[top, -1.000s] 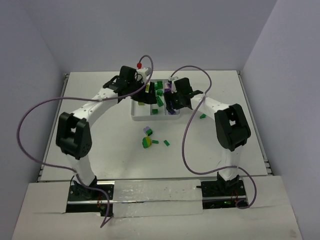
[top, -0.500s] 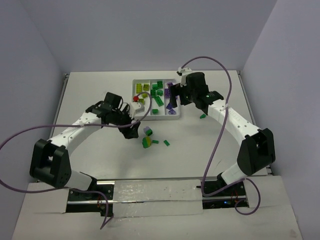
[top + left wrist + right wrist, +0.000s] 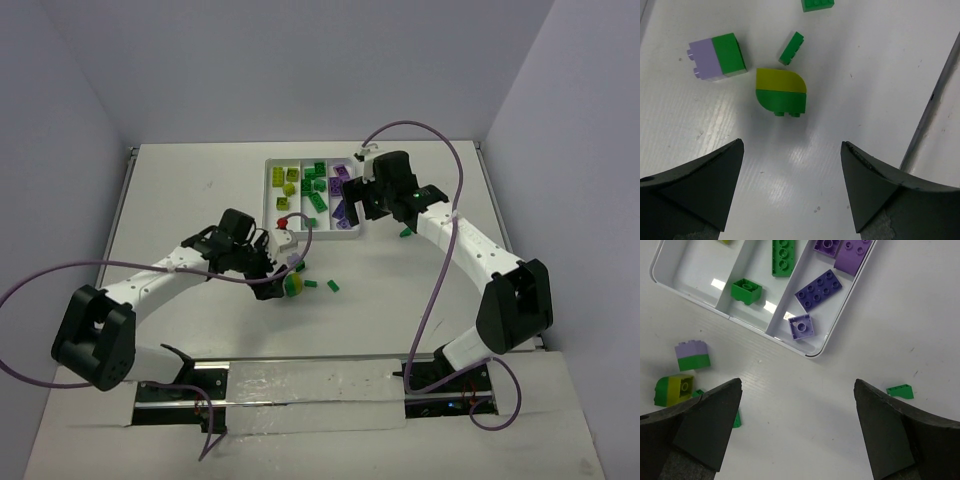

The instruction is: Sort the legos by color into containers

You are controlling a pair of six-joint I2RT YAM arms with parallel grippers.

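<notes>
Over the loose legos in front of the tray, my left gripper (image 3: 277, 288) (image 3: 791, 145) hangs open, with nothing between its fingers. Just ahead of it lies a rounded yellow-green and green lego (image 3: 781, 92) (image 3: 294, 285). A lilac and green lego (image 3: 717, 56) (image 3: 295, 262) and a thin green lego (image 3: 791, 48) lie beside that. The white tray (image 3: 267, 185) (image 3: 812, 352) has three containers, holding yellow-green, green and purple legos from left to right. My right gripper (image 3: 356, 212) (image 3: 797, 382) is wide open above the tray's near right corner and holds nothing.
One small green lego (image 3: 406, 232) (image 3: 900, 391) lies on the table right of the tray, another (image 3: 333, 286) right of the loose group. Purple cables loop off both arms. White walls stand close round the table.
My left arm swung from the tray down to the loose legos near the front. My right gripper opened wide and rose higher over the tray's right edge.
</notes>
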